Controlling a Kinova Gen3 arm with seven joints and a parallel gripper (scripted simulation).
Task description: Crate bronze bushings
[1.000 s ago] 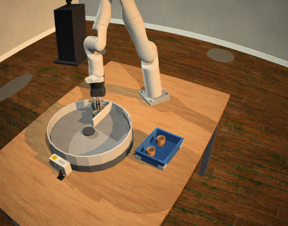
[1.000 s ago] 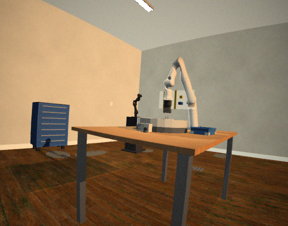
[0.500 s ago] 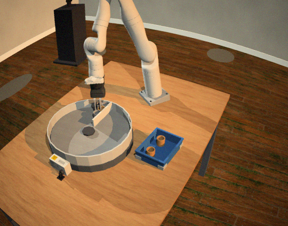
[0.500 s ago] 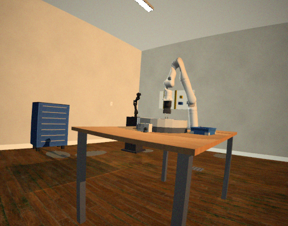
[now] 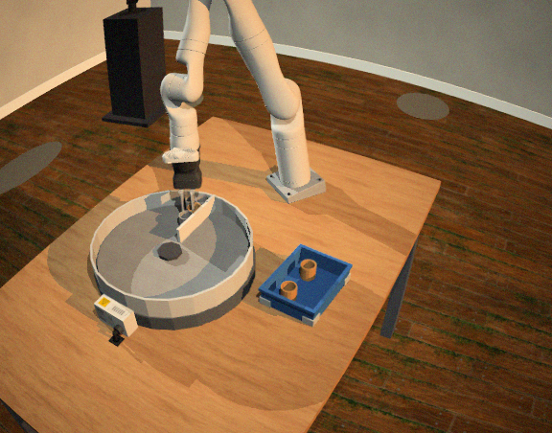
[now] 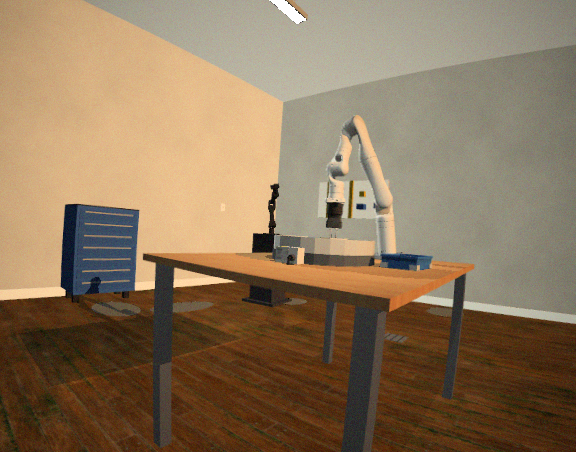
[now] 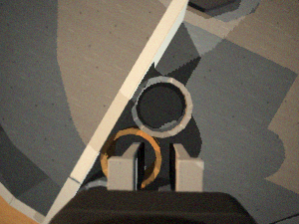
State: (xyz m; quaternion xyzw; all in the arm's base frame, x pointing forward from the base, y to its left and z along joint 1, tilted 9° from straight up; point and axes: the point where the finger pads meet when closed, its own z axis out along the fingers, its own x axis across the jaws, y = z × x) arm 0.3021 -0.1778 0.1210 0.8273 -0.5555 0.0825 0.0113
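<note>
arm pose: folded into a tall upside-down V over the table, the last link pointing straight down, so the gripper point(image 5: 190, 198) hangs vertical inside the turning table point(image 5: 179, 299) near the rim at about 12 o'clock in the top view

gripper state: partly open, roughly a third of the way, and not clamped on anything. In the wrist view its fingers straddle the right-hand wall of the bronze bushing point(image 7: 131, 131), one finger over the bore and one outside, with a gap visible on both sides of the wall

bronze bushing: standing upright on the disc, bore facing straight up, axis vertical. It's tucked just beside the cream divider point(image 5: 195, 219); can't tell if it actually touches it

steel bushing point(image 7: 187, 106): also upright, at about 1 o'clock from the bronze one in the wrist view, very close to it and next to the same divider

crate point(image 5: 282, 297): blue, at about 4 o'clock from the turning table, with two bronze bushings point(image 5: 308, 269) point(image 5: 288, 289) standing upright in it

turning table extras: dark hub point(image 5: 170, 250) in the middle, small white control box point(image 5: 114, 313) against the outside at about 7 o'clock

surface: wooden table point(image 5: 227, 364) on grey legs

room: dark plank floor point(image 6: 237, 390), tan and grey walls, blue drawer cabinet point(image 6: 101, 248) by the tan wall, dark pedestal point(image 5: 133, 62) behind the table
</note>
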